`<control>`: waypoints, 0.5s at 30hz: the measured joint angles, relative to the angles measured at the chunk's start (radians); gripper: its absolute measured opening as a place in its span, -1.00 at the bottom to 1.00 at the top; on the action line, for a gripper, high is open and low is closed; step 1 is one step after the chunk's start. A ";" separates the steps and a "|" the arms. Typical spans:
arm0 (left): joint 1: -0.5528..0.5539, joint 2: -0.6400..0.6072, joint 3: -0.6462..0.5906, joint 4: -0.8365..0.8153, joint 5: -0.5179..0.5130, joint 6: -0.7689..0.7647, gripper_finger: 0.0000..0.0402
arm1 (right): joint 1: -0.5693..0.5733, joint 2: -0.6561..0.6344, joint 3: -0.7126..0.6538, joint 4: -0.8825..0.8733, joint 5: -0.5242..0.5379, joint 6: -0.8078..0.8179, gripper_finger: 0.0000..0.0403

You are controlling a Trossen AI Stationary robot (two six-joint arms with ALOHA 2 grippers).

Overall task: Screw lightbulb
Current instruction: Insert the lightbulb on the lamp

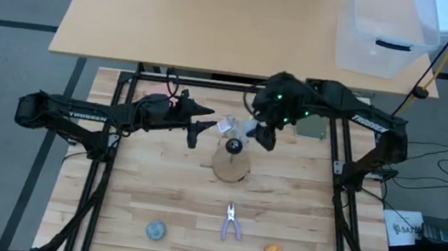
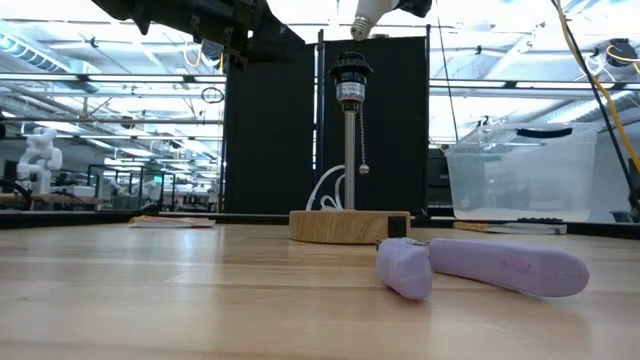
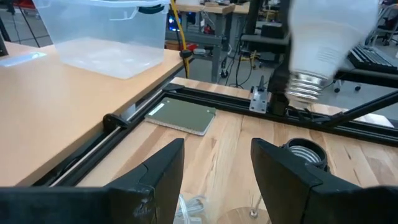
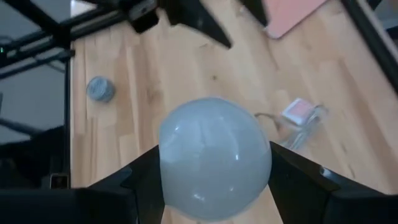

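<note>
Right claw [image 4: 214,186] grips the lightbulb [image 4: 214,158] above the socket [image 3: 305,154]; left claw [image 3: 214,168] gapes empty.

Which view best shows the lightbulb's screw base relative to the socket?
The left wrist view: the lightbulb hangs base-down, its threads above and apart from the socket. The low view shows only its base end at the top edge, tilted above the socket. The right wrist view shows just the globe between the right gripper's fingers. The high view barely shows it.
</note>
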 joint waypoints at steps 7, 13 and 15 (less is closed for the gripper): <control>0.000 0.000 0.000 -0.004 0.000 -0.003 -0.05 | 0.029 0.063 0.051 -0.024 -0.046 0.002 0.14; 0.000 0.000 0.000 -0.010 0.000 -0.003 -0.05 | 0.029 0.168 0.184 -0.124 -0.045 -0.020 0.14; 0.000 0.000 0.000 -0.012 0.000 -0.003 -0.05 | 0.028 0.204 0.232 -0.174 -0.045 -0.025 0.14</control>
